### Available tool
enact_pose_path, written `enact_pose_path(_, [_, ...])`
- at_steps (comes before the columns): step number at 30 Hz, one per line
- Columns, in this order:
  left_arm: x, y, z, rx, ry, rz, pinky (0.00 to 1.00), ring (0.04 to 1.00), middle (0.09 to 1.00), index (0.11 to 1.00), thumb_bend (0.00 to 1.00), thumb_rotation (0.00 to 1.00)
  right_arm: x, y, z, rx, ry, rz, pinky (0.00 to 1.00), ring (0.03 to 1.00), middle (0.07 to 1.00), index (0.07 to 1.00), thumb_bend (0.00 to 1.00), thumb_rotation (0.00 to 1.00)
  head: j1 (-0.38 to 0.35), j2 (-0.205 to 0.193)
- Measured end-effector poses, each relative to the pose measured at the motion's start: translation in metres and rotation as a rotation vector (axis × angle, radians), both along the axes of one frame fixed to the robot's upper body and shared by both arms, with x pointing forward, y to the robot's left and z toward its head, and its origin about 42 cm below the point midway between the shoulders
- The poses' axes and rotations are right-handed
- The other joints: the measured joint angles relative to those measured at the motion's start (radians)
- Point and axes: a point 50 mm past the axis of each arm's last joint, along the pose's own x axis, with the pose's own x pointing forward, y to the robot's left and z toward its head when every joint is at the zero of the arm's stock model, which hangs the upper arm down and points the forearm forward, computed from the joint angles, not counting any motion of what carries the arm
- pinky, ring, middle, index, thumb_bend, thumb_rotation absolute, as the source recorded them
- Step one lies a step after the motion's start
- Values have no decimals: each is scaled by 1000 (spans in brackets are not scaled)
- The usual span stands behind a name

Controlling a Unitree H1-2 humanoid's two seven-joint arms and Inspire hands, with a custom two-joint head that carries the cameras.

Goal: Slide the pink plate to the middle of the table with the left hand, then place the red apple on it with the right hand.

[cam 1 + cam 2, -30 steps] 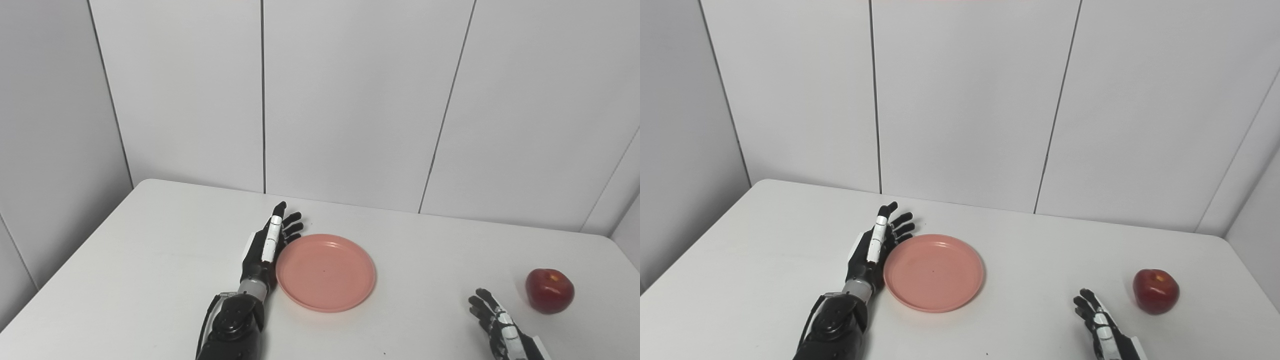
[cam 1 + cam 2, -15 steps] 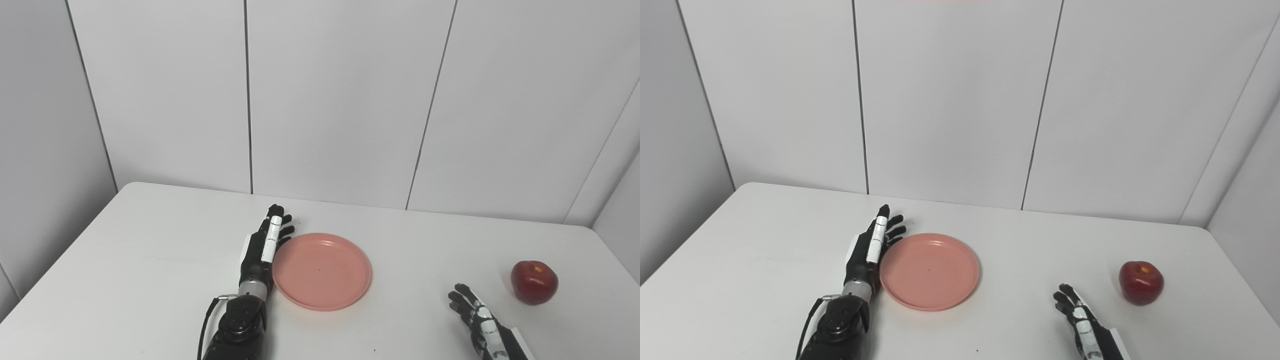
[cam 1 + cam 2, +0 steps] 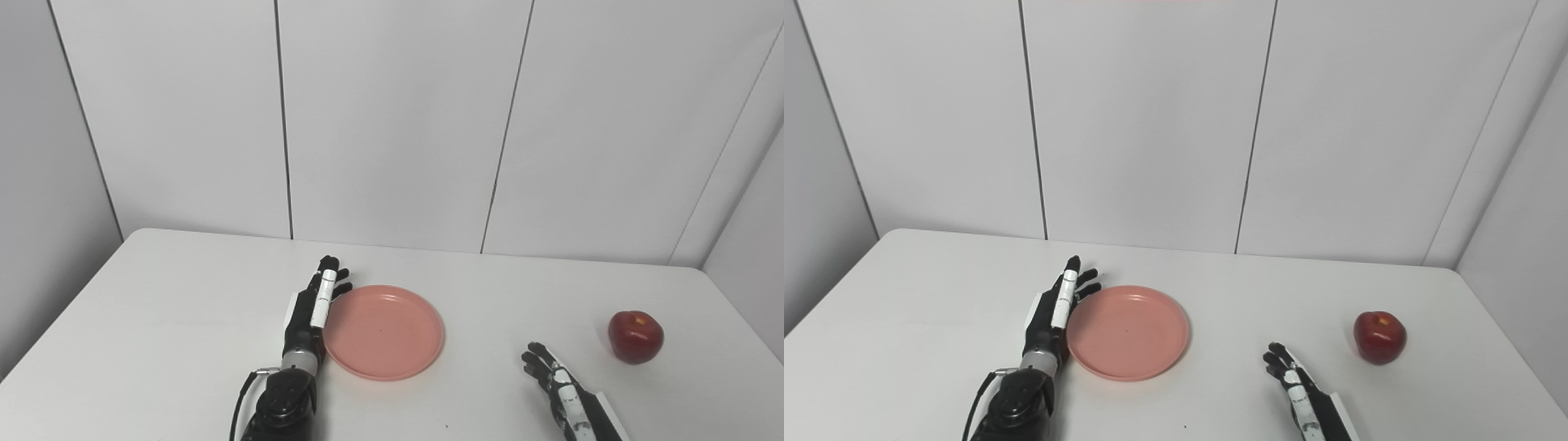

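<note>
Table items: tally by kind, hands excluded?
Round pink plastic plate: 1
Red apple: 1
Total: 2, both resting on the white table, plate near the middle, apple at the right.

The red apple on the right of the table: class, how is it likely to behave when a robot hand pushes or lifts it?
The red apple is round, so a sideways nudge would probably roll it. Its skin looks glossy, so it may slip in a loose hold. It looks firm and should keep its shape. The right robot hand lies open beside it, apart from it.
</note>
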Motion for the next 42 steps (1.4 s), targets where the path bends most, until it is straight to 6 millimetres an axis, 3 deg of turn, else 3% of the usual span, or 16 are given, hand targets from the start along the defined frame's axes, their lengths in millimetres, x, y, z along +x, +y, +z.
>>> enact_pose_path(19, [-7,-22,2,-12,13,-80,767,802,839,918,711,938,0,13,1,-5,-1,5,1000,918,884,899,872,1000,-20,11])
enact_pose_path(35, [-8,-32,2,-7,17,-91,849,857,890,968,711,967,0,18,2,-14,1,11,1000,915,887,901,884,1000,-43,20])
enact_pose_path(42, [-8,-33,2,-9,18,-93,859,868,894,981,729,973,1,26,3,-16,10,18,1000,927,894,905,896,999,-94,31])
